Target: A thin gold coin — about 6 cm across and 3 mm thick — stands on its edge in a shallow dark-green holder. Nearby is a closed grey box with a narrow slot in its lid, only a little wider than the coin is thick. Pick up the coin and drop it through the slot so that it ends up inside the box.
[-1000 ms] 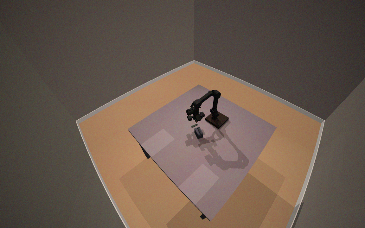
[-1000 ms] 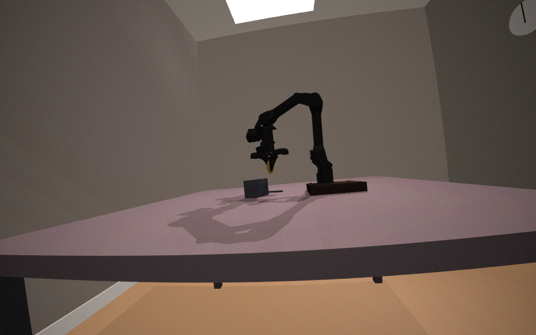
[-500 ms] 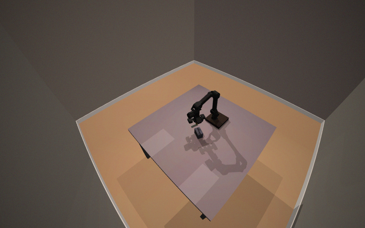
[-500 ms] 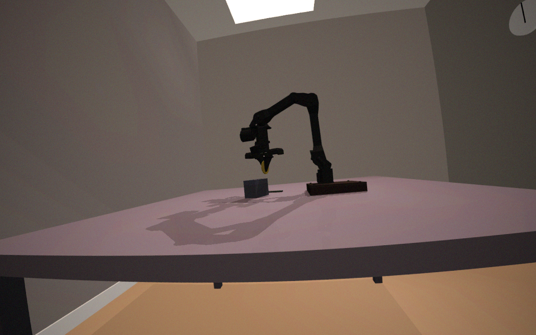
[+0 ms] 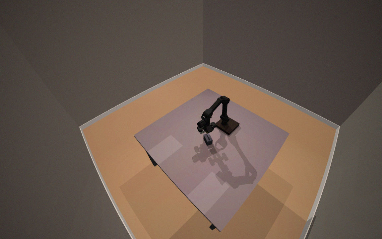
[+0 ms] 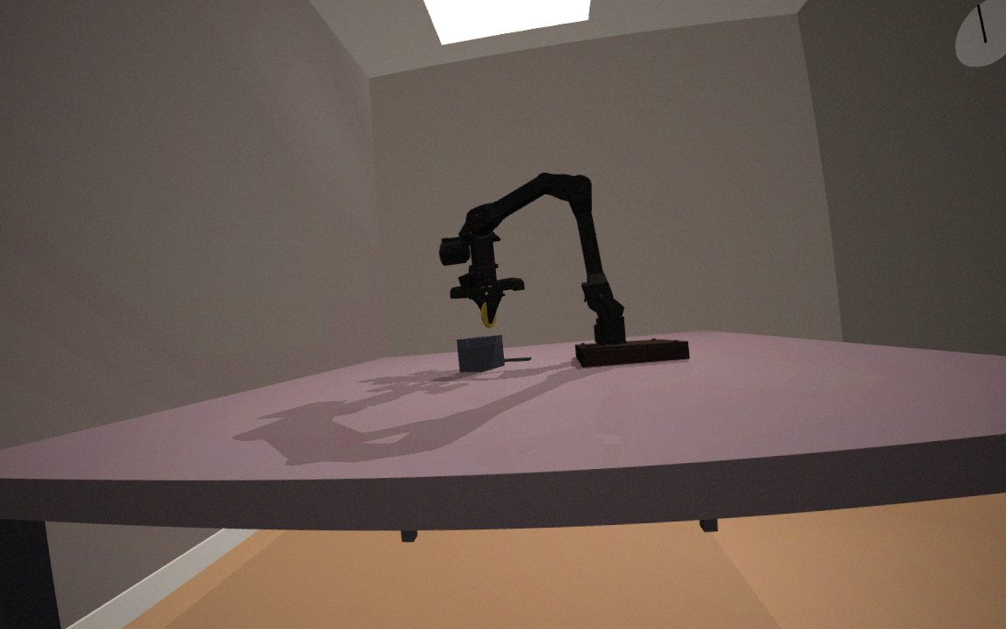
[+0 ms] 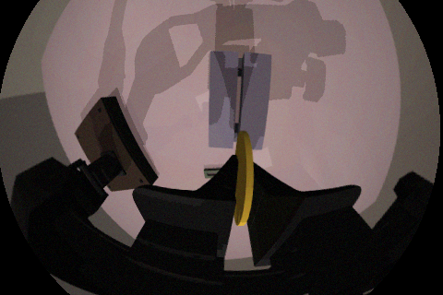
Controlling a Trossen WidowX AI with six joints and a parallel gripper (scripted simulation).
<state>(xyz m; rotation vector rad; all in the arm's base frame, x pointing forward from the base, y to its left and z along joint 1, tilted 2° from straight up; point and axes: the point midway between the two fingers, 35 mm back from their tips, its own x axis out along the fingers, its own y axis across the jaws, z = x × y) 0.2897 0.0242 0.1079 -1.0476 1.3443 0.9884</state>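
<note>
My gripper [image 7: 238, 159] [image 6: 487, 307] [image 5: 205, 129] is shut on the gold coin [image 7: 244, 179] [image 6: 486, 315], which it holds edge-on and upright. The grey box [image 7: 240, 100] [image 6: 480, 353] [image 5: 208, 139] stands on the table just below and a little ahead of the coin. In the wrist view the coin lines up with the dark narrow slot [image 7: 236, 99] in the lid. The coin hangs a short way above the box, apart from it. The dark-green holder [image 7: 210, 172] [image 6: 518, 359] lies empty on the table behind the box, mostly hidden by the fingers in the wrist view.
The arm's dark brown base plate [image 6: 631, 351] [image 5: 228, 127] [image 7: 113, 142] sits on the purple table [image 6: 647, 406] [image 5: 168, 154] to the right of the box. Arm shadows fall across the table top in front of the box.
</note>
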